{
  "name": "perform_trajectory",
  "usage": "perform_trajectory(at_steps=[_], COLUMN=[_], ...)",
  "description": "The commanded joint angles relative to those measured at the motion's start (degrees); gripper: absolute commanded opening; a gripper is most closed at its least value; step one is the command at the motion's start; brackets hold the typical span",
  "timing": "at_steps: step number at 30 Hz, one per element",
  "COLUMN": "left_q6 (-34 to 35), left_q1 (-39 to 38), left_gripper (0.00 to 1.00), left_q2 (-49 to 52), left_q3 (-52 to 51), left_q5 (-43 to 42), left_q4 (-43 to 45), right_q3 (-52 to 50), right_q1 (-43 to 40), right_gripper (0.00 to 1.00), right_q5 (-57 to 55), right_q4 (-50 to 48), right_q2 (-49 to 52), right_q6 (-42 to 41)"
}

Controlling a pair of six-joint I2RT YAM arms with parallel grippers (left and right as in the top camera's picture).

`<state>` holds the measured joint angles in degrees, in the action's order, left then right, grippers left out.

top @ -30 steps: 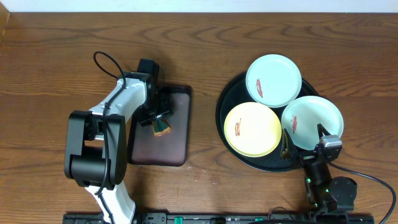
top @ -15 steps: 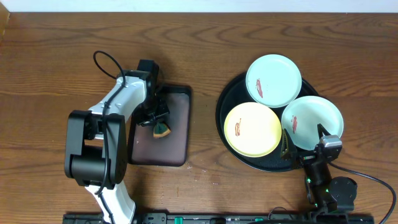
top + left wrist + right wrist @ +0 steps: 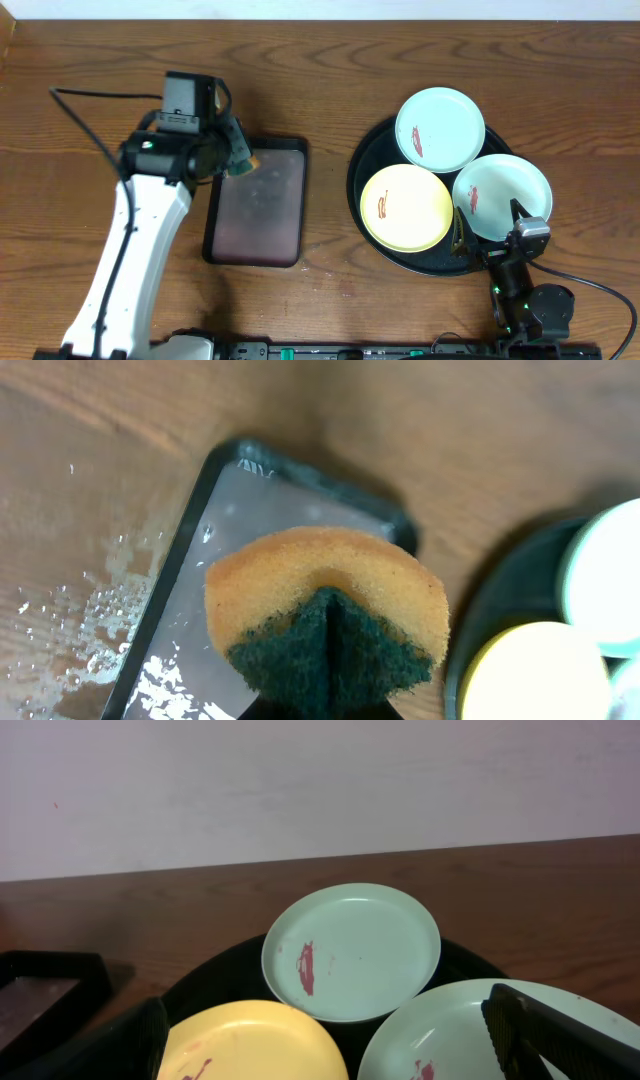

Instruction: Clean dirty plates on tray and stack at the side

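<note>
Three plates lie on the round black tray (image 3: 360, 150): a mint one (image 3: 440, 130) at the back, a yellow one (image 3: 405, 207) at the front left, a second mint one (image 3: 502, 195) at the right. Each has a red-brown smear. My left gripper (image 3: 236, 152) hangs above the far left corner of the rectangular tray, shut on an orange sponge (image 3: 325, 610) with a green scouring face; the fingers are mostly hidden under the sponge. My right gripper (image 3: 322, 1020) stands open at the round tray's near edge, its fingers (image 3: 560, 1035) over the right mint plate (image 3: 460, 1035).
A dark rectangular tray (image 3: 258, 205) lies left of the round tray, wet inside. Water droplets (image 3: 95, 610) spot the wood beside it. In the left wrist view the yellow plate (image 3: 535, 675) and round tray rim (image 3: 490, 620) show at the right.
My left gripper closed on the sponge and lifted it off the rectangular tray, rising toward the tray's far left corner. The right arm and plates have not moved.
</note>
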<state>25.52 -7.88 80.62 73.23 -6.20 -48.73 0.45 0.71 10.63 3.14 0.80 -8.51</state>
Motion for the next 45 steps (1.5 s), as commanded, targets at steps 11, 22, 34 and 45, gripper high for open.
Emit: perform_trajectory(at_steps=[11, 22, 34, 45], left_q6=[0.42, 0.20, -9.53, -10.71], left_q1=[1.84, 0.52, 1.38, 1.38], left_gripper=[0.07, 0.07, 0.07, 0.07], left_q2=[7.43, -7.56, -4.37, -26.08], left_q3=[-5.46, -7.65, -14.36, -14.36], left_q5=[-2.10, -3.63, 0.83, 0.66], left_q4=[6.95, 8.28, 31.01, 29.11], right_q3=[-0.13, -0.13, -0.13, -0.13], right_q1=[0.46, 0.46, 0.46, 0.46], right_gripper=[0.99, 0.99, 0.99, 0.99], right_q5=[-0.11, -0.11, -0.11, -0.09], right_q4=[0.09, 0.09, 0.09, 0.09], right_q2=[-0.13, -0.13, -0.13, -0.13], right_q6=[0.46, 0.46, 0.46, 0.46])
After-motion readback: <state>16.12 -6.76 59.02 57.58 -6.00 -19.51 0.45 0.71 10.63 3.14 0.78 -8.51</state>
